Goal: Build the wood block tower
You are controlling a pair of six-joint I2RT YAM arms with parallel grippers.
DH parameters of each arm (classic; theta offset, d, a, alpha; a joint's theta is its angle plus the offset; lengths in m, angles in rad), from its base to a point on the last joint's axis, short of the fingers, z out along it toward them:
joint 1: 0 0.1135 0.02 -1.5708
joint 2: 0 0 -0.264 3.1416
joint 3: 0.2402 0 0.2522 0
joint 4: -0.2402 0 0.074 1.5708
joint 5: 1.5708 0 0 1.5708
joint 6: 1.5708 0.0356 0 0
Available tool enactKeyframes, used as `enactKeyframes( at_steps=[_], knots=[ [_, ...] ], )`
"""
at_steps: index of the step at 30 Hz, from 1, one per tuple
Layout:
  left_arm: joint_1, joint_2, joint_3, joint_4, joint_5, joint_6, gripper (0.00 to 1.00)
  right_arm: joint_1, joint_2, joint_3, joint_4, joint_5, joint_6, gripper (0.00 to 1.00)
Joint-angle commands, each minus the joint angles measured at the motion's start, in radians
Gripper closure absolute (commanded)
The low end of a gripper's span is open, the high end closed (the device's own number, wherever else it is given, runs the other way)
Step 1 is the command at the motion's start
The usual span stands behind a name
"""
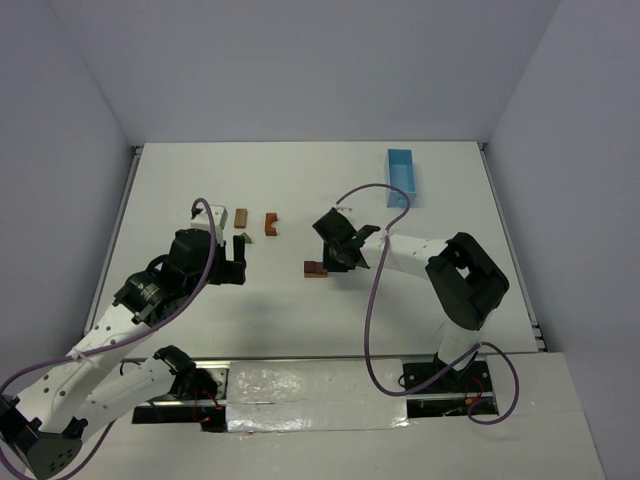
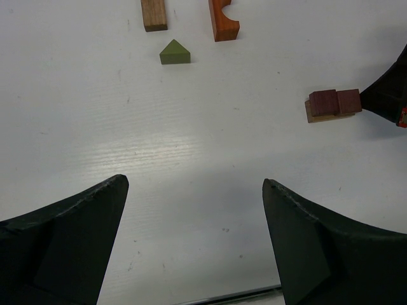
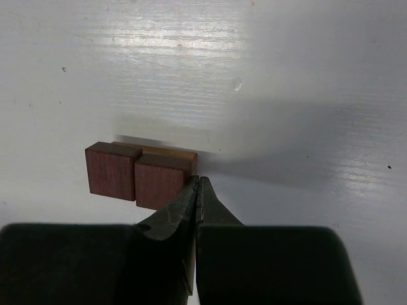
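The wood block tower (image 1: 316, 268) is a low stack: two dark reddish blocks (image 3: 135, 173) side by side on a light brown block (image 3: 172, 153). My right gripper (image 3: 198, 182) is shut with nothing in it, its tip against the right reddish block's near corner. In the top view the right gripper (image 1: 329, 264) sits just right of the stack. My left gripper (image 2: 196, 184) hangs open over bare table, nothing between its fingers. Ahead of it lie an olive-green triangle (image 2: 174, 53), a brown block (image 2: 154, 16) and an orange arch (image 2: 222, 20). The stack (image 2: 332, 105) shows to its right.
A light-blue tray (image 1: 402, 175) stands at the back right. The loose brown block (image 1: 241, 216), arch (image 1: 271, 224) and triangle (image 1: 241, 237) lie just beyond the left gripper (image 1: 233, 252). The white table (image 1: 300, 320) ends at walls on three sides.
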Motion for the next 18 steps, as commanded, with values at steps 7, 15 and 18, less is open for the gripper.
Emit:
enactKeyframes(
  at_steps=[7,15,18],
  knots=[
    [0.002,-0.016,-0.004,0.029,0.002,0.017,0.01,0.007,-0.040,-0.005,0.024,0.000,0.012,1.00],
    [0.004,-0.014,-0.005,0.027,0.002,0.016,0.01,0.004,-0.069,0.013,-0.035,0.071,-0.001,1.00],
    [0.002,-0.014,-0.002,0.026,-0.003,0.014,0.01,0.007,-0.130,0.021,-0.070,0.122,0.004,1.00]
  ],
)
